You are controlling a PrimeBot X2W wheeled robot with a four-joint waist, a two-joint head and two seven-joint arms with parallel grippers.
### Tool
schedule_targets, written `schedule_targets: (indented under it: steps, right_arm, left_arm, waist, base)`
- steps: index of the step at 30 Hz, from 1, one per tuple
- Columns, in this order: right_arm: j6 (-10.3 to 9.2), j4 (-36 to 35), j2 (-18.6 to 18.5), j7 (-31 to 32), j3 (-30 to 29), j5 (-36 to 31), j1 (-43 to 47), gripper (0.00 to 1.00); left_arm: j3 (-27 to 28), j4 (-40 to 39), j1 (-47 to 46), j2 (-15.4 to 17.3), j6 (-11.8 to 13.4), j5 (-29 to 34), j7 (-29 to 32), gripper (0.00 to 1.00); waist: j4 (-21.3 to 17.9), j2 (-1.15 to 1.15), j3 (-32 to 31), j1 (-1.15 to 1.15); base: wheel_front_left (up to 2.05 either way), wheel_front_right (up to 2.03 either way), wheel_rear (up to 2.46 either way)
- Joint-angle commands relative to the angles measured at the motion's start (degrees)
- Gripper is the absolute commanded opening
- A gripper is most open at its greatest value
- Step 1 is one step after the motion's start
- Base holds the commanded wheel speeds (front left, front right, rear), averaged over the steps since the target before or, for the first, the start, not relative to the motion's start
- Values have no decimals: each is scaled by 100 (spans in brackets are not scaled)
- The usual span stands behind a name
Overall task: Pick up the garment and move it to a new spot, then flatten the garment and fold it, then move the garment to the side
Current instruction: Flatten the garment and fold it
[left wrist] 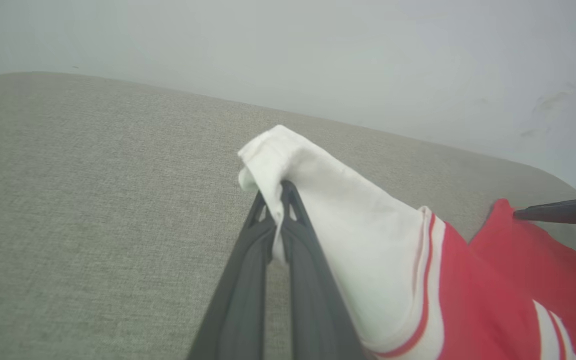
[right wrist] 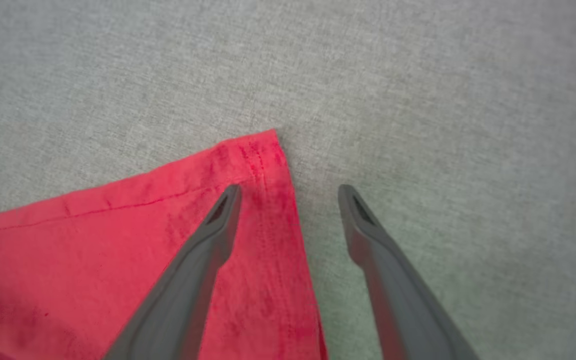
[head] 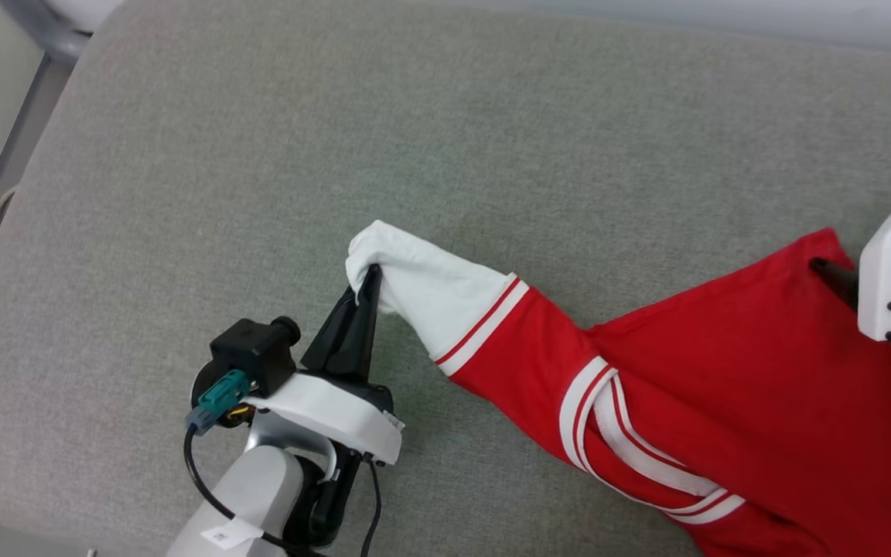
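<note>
On the grey woven fabric surface (head: 337,116) in the head view, the red jersey T-shirt with red-and-white striped bands and white cuffs (head: 724,371) on its red sleeves stretches from the middle toward the lower right. The left gripper (head: 369,280) pinches the white end of a sleeve, fingers pressed together. At the right edge, one dark finger of the right gripper (head: 832,275) lies over the shirt's upper red corner.

In the left wrist view, the left gripper (left wrist: 277,192) clamps a fold of the white sleeve end, the cloth bunched around its tips.

In the right wrist view, the right gripper (right wrist: 288,192) stands spread wide and grips nothing. One finger is over the hemmed red corner, the other over bare grey surface.
</note>
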Motion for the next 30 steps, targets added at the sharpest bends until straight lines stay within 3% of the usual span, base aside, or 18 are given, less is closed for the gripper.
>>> schedule_targets:
  steps: [1,6,8,9,18,30]
  right_arm:
    - [-5,91,-20,88,137,54,-128,100]
    - [5,718,86,610,724,440,230,100]
    - [5,838,104,826,816,635,349,8]
    - [5,845,95,875,844,724,349,0]
    - [-8,685,-114,156,377,908,-270,0]
    - [-8,659,224,-780,-62,523,-860,0]
  left_arm:
    - [4,15,-132,-39,-30,45,-45,0]
    - [18,157,-208,-147,-95,62,-97,0]
    - [41,187,-181,-152,-106,63,-113,0]
    - [53,203,-165,-149,-107,62,-109,0]
    - [203,312,-232,129,-102,105,-89,0]
    - [621,544,-1419,1044,-325,151,453,0]
  waist:
    - [184,0,261,-1]
    - [251,0,444,-1]
    - [239,0,445,-1]
    - [225,0,437,-1]
    - [-101,0,-65,-1]
    - [-932,0,-888,-1]
  base:
    - [0,0,0]
    - [0,0,0]
    - [0,0,0]
    - [0,0,0]
    - [0,0,0]
    - [0,0,0]
